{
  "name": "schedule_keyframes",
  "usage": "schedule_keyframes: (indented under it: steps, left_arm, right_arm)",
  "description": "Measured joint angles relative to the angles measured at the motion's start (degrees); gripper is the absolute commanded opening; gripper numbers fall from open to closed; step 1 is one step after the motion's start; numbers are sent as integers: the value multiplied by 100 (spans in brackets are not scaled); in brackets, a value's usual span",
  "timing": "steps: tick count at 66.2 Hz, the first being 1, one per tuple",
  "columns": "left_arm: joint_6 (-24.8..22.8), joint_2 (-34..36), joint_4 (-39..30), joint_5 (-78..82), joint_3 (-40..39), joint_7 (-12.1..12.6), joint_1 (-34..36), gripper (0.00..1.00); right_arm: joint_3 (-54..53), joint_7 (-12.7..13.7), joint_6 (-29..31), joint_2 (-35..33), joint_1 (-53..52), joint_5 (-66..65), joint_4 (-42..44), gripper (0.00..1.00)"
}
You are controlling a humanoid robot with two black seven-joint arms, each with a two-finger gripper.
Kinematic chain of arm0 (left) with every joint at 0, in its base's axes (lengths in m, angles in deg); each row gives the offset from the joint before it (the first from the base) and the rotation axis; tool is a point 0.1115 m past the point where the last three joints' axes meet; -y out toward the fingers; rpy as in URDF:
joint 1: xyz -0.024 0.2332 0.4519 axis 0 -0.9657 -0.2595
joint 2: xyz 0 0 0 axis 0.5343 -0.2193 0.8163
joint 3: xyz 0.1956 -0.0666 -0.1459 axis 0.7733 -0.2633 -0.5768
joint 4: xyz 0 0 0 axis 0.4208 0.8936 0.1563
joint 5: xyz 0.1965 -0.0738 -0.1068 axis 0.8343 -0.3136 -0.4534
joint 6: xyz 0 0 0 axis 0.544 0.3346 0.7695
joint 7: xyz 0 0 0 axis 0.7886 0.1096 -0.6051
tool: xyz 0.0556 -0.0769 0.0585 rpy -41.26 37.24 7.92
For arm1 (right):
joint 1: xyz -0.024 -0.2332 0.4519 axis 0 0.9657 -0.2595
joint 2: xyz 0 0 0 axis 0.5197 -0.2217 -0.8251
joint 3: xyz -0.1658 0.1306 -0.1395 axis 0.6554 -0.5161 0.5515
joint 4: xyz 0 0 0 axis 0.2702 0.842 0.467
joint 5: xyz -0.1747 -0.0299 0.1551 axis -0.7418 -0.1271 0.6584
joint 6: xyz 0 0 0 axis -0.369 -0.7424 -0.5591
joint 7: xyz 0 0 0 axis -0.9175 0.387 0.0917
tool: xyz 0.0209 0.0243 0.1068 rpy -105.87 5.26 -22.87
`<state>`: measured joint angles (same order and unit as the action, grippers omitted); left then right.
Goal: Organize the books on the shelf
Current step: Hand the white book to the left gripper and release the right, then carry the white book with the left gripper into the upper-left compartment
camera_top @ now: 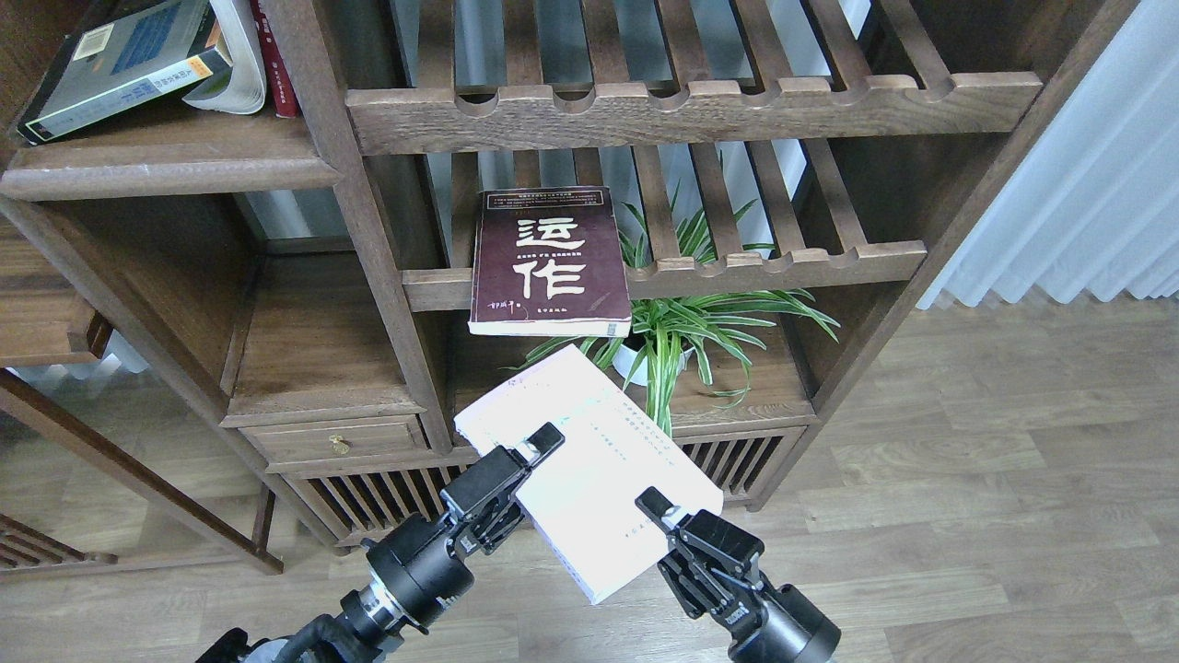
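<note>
The white-lavender book hangs low in front of the bookcase, tilted, held by my right gripper only. My right gripper is shut on its lower right edge. My left gripper is around its left edge, not yet closed on it. The maroon book with big white characters lies flat on the lower slatted rack and overhangs its front rail. The black-grey book with a yellow-green panel lies tilted on the solid dark-brown shelf at the upper left, leaning on other books.
A green potted plant stands under the lower slatted rack. An upper slatted rack spans the middle. A cabinet with a drawer stands below. Wooden floor lies at the right, with a white curtain.
</note>
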<state>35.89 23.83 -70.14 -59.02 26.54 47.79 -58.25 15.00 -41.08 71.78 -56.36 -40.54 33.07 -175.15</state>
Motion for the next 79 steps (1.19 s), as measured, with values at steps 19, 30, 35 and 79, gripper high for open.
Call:
schedule_keyframes:
  steps: [19, 30, 35, 79]
  left_arm:
    - [0, -1, -16, 144, 68, 73, 51, 0]
    - [0, -1, -51, 267, -281, 110, 34, 0]
    - [0, -1, -56, 405, -414, 167, 59, 0]
    - [0, 2192, -74, 1261, -2013, 666, 1582, 0]
  right_arm:
    - [-3, 6, 0, -44, 44, -25, -1, 33]
    - [-5, 3, -2, -153, 78, -48, 5, 58]
    - [-11, -1, -2, -185, 71, -57, 5, 71]
    - [-143, -35, -1, -563, 75, -36, 144, 84]
